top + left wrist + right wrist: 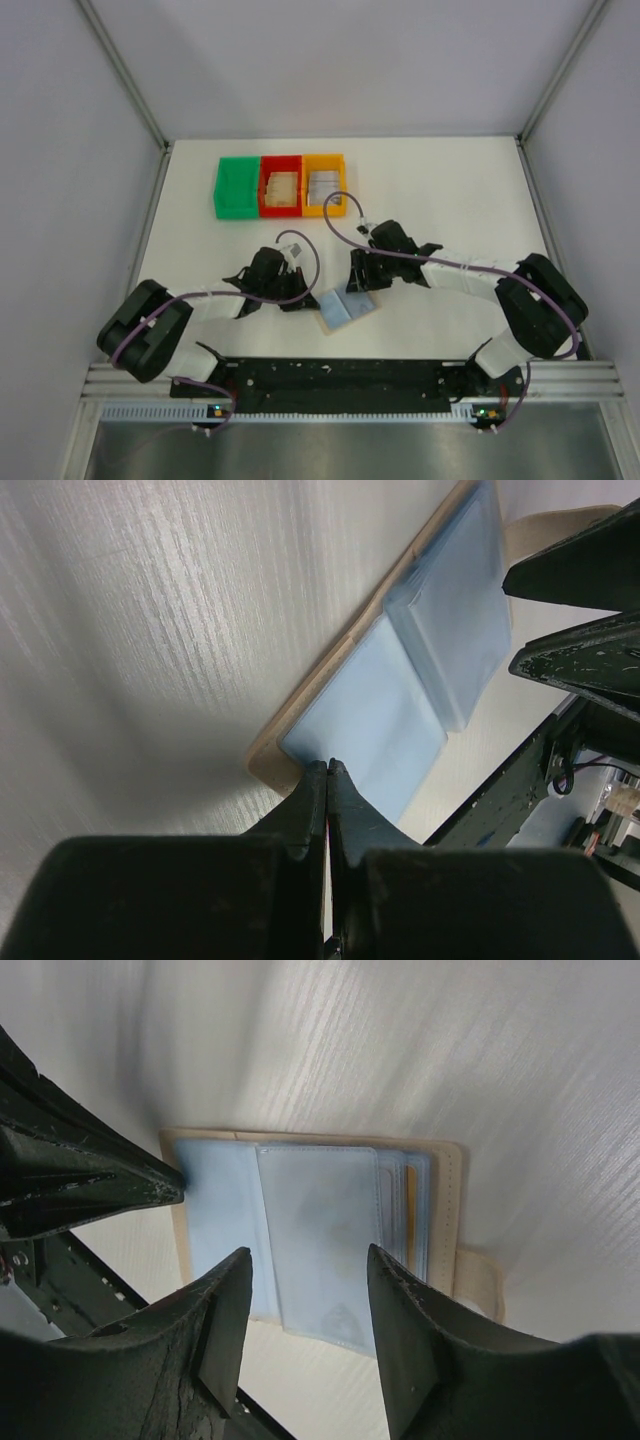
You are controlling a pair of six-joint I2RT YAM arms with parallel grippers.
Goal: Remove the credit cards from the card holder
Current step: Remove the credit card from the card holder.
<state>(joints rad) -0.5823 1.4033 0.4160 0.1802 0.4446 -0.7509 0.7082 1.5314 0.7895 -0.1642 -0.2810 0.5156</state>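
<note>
Touching a corner of the open wallet [370, 720] with the left claw [327, 766] closed; hovering above with the right claw [307, 1260] spread.

Credit cards [409, 1210] mostly hidden inside the card holder [446, 1190]

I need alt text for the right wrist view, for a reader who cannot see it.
An open card holder with blue-grey lining lies flat on a white table, framed by the two spread fingers of the right tool. The tip of the shut left tool rests at its edge on the picture's left.
</note>
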